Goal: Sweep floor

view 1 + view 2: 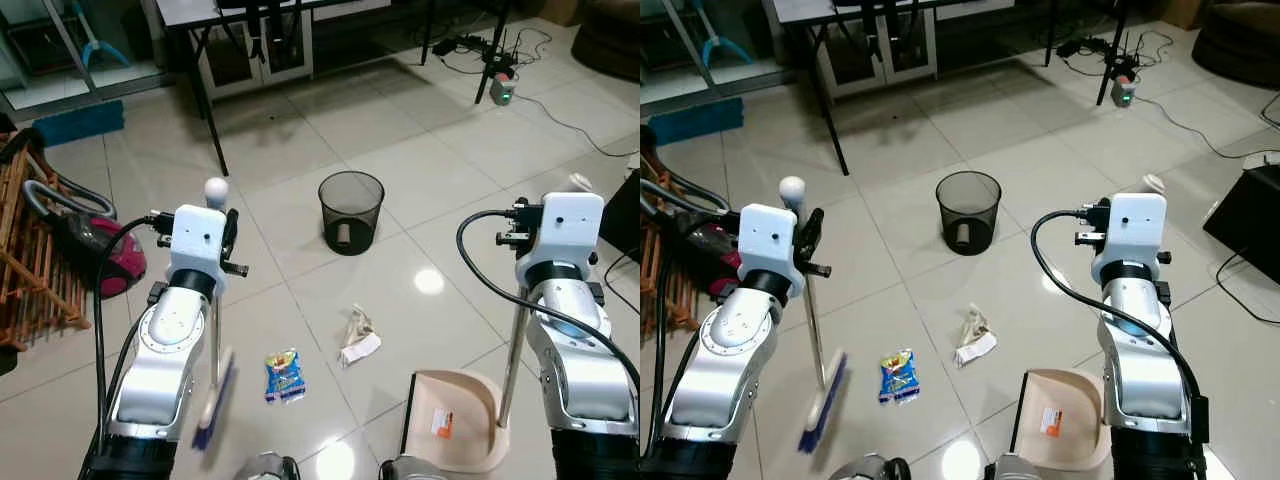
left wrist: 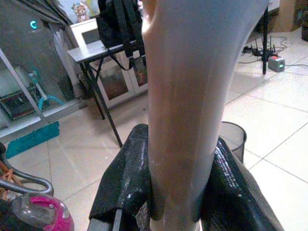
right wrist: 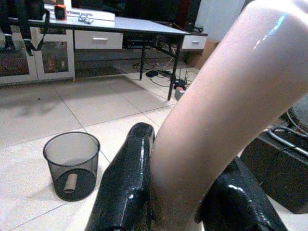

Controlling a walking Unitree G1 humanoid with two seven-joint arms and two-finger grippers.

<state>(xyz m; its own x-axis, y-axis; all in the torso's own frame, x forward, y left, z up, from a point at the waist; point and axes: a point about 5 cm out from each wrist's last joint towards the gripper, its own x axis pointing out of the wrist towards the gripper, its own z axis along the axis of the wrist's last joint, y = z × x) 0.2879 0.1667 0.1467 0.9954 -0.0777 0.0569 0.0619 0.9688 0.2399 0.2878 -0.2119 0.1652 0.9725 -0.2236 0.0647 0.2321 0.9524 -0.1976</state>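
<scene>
left eye view puts the work barely begun, as i judge it: both tools are in hand, yet the litter lies unswept on the tiled floor (image 1: 420, 170). nearest the robot, the beige dustpan (image 1: 455, 420) rests on the floor at its right foot, mouth turned toward the litter, with only an orange-and-white label visible inside it and no rubbish. its upright handle (image 1: 510, 365) rises to the right claw (image 3: 185, 202), which the right wrist view shows clenched on the pale grip, one black finger on each side. at the robot's left the blue brush head of the broom (image 1: 213, 405) hangs blurred just above the floor, its thin shaft running up to a white knob, and the left claw (image 2: 178, 192) is clenched round the shaft in the same way. between brush and dustpan lies a colourful snack wrapper (image 1: 283, 374), just beside the brush head and well below the left claw; a little farther out and toward the pan lies a crumpled white paper scrap (image 1: 358, 338). both pieces are apart from the dustpan's lip, so gathering them and tipping them out is all left to do. farther still stands the black mesh bin (image 1: 351, 210), with a cardboard tube in its bottom, and off to the left a pink vacuum cleaner (image 1: 100, 255).
</scene>
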